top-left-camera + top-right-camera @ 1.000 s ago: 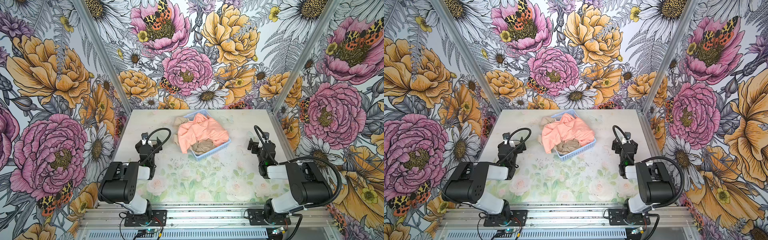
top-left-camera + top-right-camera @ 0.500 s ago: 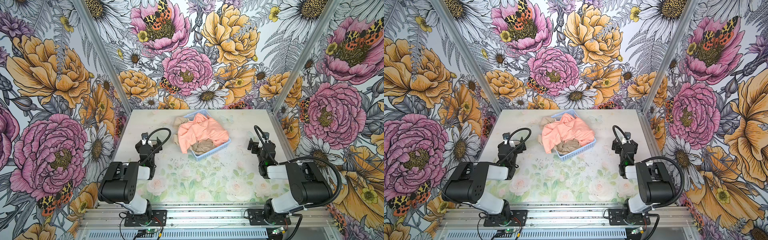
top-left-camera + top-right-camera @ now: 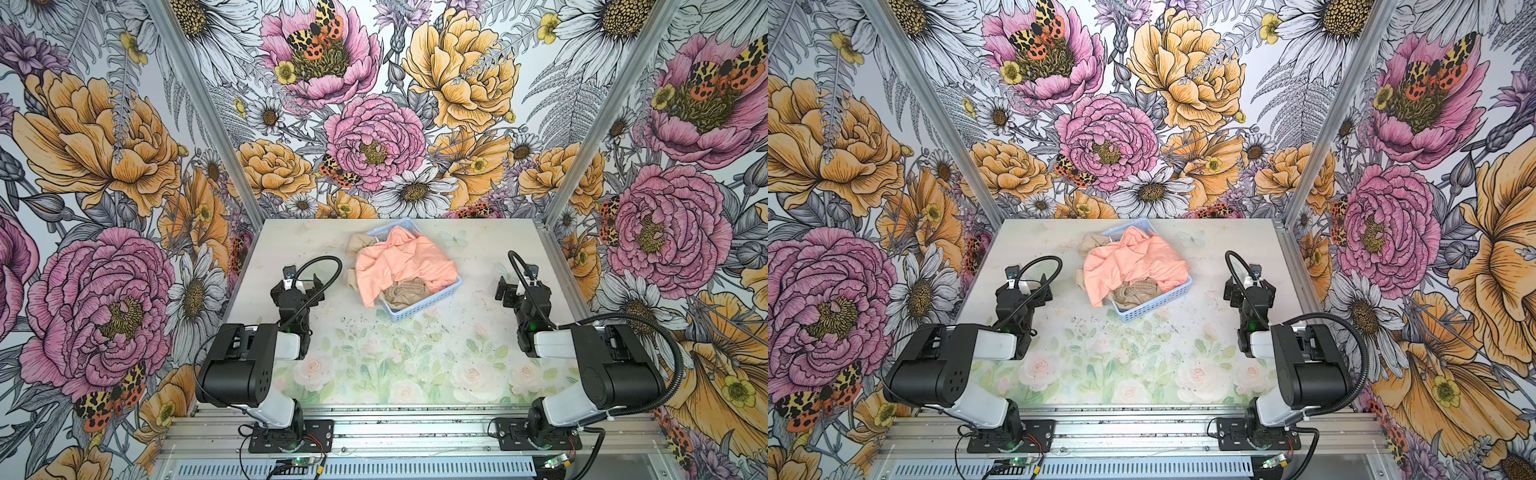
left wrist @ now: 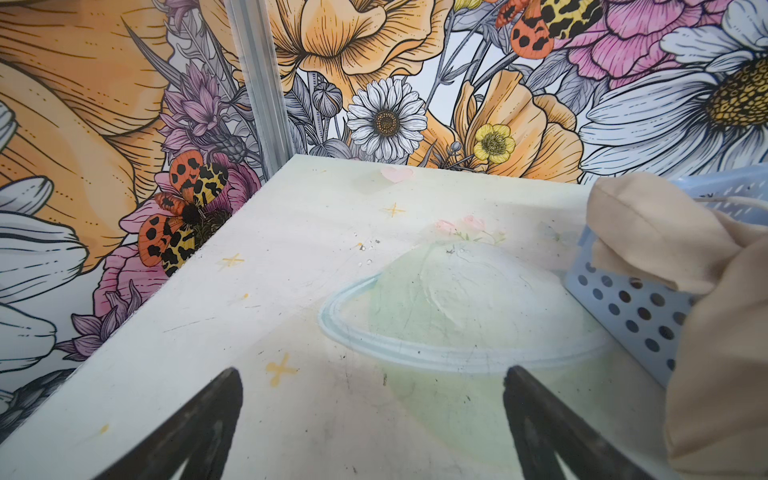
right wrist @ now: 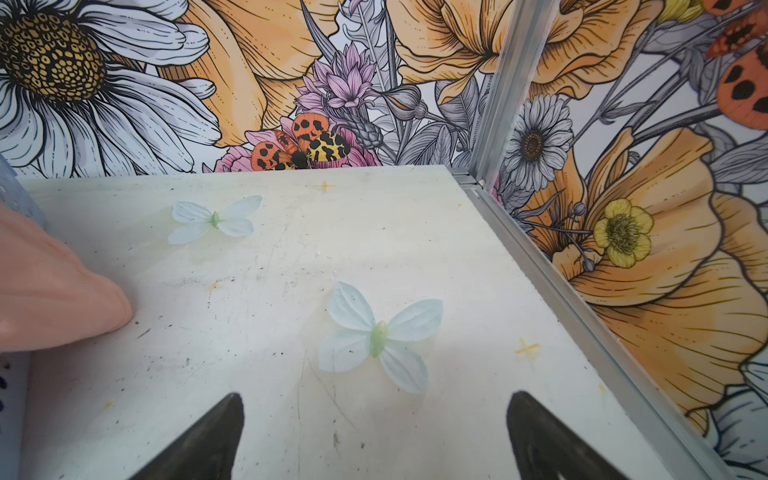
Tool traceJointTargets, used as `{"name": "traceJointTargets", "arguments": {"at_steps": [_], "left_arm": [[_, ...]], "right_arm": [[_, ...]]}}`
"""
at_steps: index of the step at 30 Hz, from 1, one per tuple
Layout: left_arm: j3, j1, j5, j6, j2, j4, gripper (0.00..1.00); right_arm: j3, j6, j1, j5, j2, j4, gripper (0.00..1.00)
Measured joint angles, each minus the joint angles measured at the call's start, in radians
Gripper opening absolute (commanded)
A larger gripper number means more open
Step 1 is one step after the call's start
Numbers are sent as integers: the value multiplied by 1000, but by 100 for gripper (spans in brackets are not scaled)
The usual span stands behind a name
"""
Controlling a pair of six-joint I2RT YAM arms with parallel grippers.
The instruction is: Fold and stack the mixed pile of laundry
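Note:
The mixed laundry pile sits in and over a light blue perforated basket (image 3: 428, 301) (image 3: 1154, 305) at the back middle of the table. A peach-pink T-shirt (image 3: 399, 266) (image 3: 1133, 266) lies crumpled on top and hangs over the basket's left side. A beige garment (image 3: 405, 289) (image 3: 1136, 291) shows under it and bulges out at the back left. My left gripper (image 3: 297, 286) (image 3: 1023, 291) (image 4: 372, 374) rests open left of the basket, empty. My right gripper (image 3: 521, 289) (image 3: 1248, 289) (image 5: 374, 399) rests open to the right, empty. Beige cloth (image 4: 648, 237) and the pink shirt (image 5: 50, 291) edge the wrist views.
The table (image 3: 415, 353) has a pale floral print with flat printed butterflies (image 5: 378, 336). Floral walls with aluminium corner posts (image 3: 569, 158) close in the back and both sides. Both arm bases stand on a metal rail (image 3: 395, 428) at the front edge.

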State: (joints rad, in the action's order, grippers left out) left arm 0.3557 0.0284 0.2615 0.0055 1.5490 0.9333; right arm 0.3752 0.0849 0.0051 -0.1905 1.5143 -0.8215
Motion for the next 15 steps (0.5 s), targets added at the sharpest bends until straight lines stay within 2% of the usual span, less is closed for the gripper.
{"name": "traceJointTargets", "arguments": {"at_steps": [3,7,11,15], "left_arm": [[27,7,20,-2,-71,-121,99],[174,36,64,-26,-226,-402,99],[338,78,71,-115,-361,-682,99],[377,116,29,-234,-482,-888,99]], "right_arm": [[89,-4,19,-12,-79,211,100],[274,23,89,-38,-179,471,100],[457,76,246,-36,-196,706,99],[594,130,443,3,-129,909,97]]}}
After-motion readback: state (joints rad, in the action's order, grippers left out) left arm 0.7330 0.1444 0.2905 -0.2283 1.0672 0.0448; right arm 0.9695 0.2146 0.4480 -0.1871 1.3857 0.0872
